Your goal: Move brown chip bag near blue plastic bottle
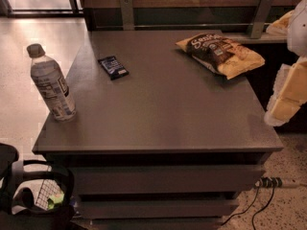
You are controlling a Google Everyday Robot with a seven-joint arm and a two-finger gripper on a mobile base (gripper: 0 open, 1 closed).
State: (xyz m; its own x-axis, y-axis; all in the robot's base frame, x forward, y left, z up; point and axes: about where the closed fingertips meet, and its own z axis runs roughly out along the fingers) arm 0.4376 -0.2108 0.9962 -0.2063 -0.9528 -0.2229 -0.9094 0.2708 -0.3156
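Brown chip bag [220, 54]: lying flat at the far right corner of the table [168, 114], not being touched.
Blue plastic bottle [50, 83]: standing upright at the near left edge, well apart from the bag.
Gripper [288, 96]: hanging just off the table's right side, near the bag; fully open.
Progress: seemingly at the very start, with grasping, carrying across and setting down all waiting.

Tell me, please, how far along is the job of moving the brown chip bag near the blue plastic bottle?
Nothing looks done yet: the brown chip bag lies at the far right of the table, while the blue plastic bottle stands upright at its left edge. In hand: the gripper hangs off the table's right side, apart from the bag. Left: grasping the bag, carrying it across and setting it beside the bottle.
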